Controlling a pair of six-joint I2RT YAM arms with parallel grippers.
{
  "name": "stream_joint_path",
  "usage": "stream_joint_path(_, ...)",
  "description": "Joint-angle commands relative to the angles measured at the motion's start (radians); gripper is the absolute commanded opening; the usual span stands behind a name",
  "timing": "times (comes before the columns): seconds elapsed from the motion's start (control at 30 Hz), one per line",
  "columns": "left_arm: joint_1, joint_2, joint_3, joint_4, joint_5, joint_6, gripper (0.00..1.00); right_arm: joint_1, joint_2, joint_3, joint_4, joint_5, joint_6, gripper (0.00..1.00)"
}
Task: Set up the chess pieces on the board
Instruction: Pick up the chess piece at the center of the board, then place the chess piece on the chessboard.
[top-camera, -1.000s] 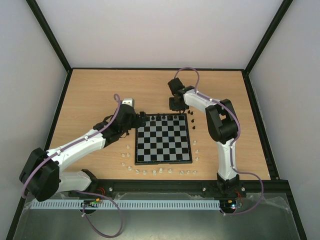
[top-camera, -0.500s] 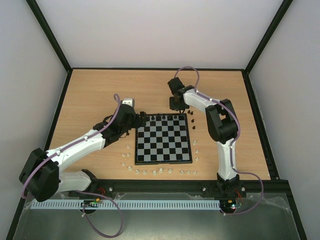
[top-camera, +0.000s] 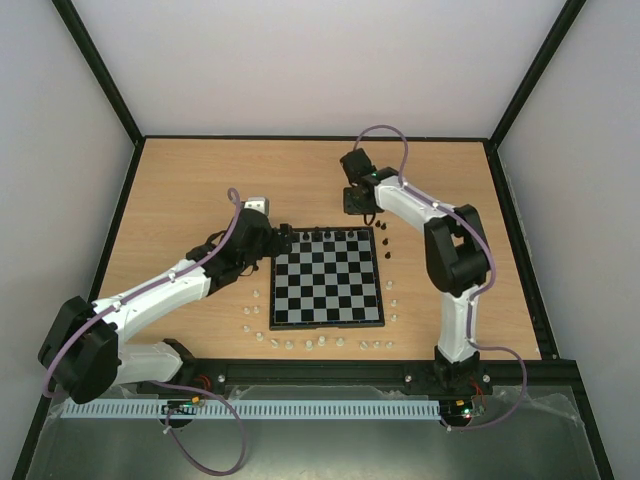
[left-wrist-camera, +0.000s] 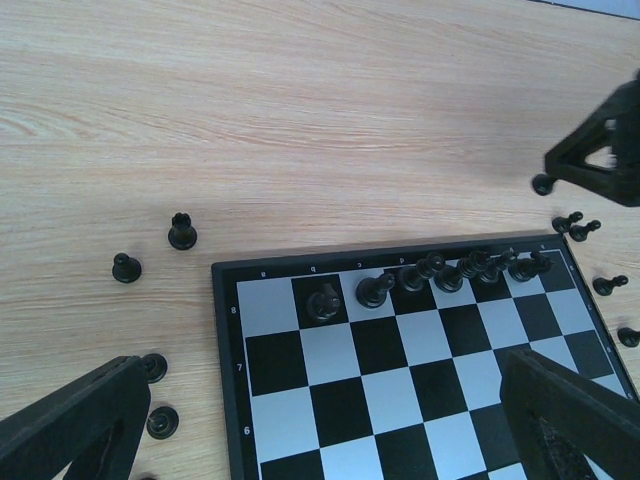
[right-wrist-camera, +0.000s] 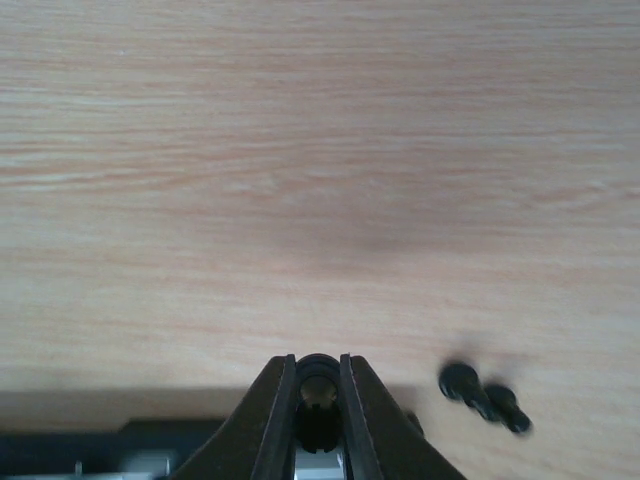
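Right pincer (right-wrist-camera: 317, 368) has lifted away, clamping a chess piece (right-wrist-camera: 318, 392) (left pincer (left-wrist-camera: 322, 415) gapes wide).

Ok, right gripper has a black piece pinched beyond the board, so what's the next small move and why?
Probably carry the right gripper over the board and lower onto a free square in the far rows: its jaws are shut on a black piece past the far edge, and the second row looks bare.
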Motion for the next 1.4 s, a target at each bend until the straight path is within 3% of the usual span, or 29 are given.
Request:
stream_joint_path(0.0,0.007,-0.01,-0.015,0.017,0.003,0.004,0.99,0.006,-0.112,-0.087,-0.063,0.008,0.012,0.12)
stream_joint_path(0.5,0.006,0.002,-0.015,0.022,0.0,0.004,0.99,0.026,-0.179,-0.255,-0.015,-0.074,0.026,0.12)
stream_joint_path(1.23,0.006,0.0,-0.016,0.021,-0.003,0.005,0.99,0.031,-0.128,-0.25,-0.016,-0.037,0.027,0.13)
stream_joint_path(1.37,0.006,0.001,-0.016,0.022,-0.001,0.002,0.99,0.031,-0.125,-0.247,-0.017,-0.034,0.026,0.18)
